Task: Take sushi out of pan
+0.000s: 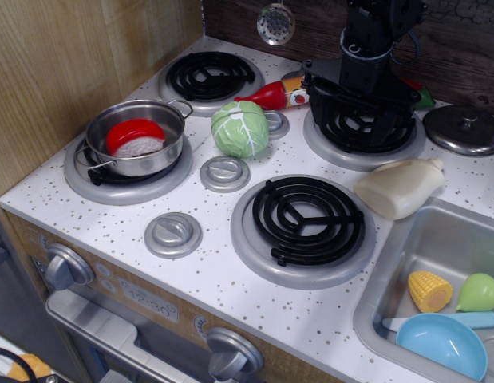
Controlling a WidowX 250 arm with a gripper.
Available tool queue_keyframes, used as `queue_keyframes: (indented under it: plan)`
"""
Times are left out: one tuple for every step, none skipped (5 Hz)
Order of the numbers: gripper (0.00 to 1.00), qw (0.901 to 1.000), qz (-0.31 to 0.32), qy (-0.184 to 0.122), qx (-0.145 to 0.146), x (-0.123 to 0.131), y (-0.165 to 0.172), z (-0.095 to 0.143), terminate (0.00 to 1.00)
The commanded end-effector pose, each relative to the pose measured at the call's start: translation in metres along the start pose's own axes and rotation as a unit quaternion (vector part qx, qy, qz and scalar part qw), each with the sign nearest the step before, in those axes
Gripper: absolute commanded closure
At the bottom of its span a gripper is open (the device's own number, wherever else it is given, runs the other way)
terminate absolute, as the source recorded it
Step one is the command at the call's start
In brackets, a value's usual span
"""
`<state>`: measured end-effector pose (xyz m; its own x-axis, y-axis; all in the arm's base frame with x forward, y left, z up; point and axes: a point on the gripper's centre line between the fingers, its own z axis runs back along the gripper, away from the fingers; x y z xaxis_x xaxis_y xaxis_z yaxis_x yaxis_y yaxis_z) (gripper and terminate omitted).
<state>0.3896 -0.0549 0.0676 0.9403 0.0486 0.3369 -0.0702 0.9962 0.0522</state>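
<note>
Sushi inside pan, front-left burner | end effector well apart, back-right | grip state unclear

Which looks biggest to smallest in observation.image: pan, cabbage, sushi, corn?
1. pan
2. cabbage
3. sushi and corn: look alike; the sushi is partly hidden by the pan wall, so unranked.

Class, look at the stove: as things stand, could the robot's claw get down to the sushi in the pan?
Probably yes. The sushi lies in the open pan with no lid on it and nothing above. The claw sits over the back right burner, and the cabbage stands beside the pan.
</note>
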Motion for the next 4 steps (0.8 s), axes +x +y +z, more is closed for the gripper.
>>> queue_keyframes:
  plan:
    - [0.0,1.0,0.0,0.0,0.0,0.0,0.0,0.0,0.0]
    - [0.0,0.9962,-0.069,-0.009,0.053,-0.01,0.033,0.027,0.0]
    - [0.0,0.9846,-0.133,-0.01,0.114,-0.027,0.072,0.05,0.0]
    - [0.0,0.9691,-0.224,0.013,0.102,-0.043,0.121,0.059,0.0]
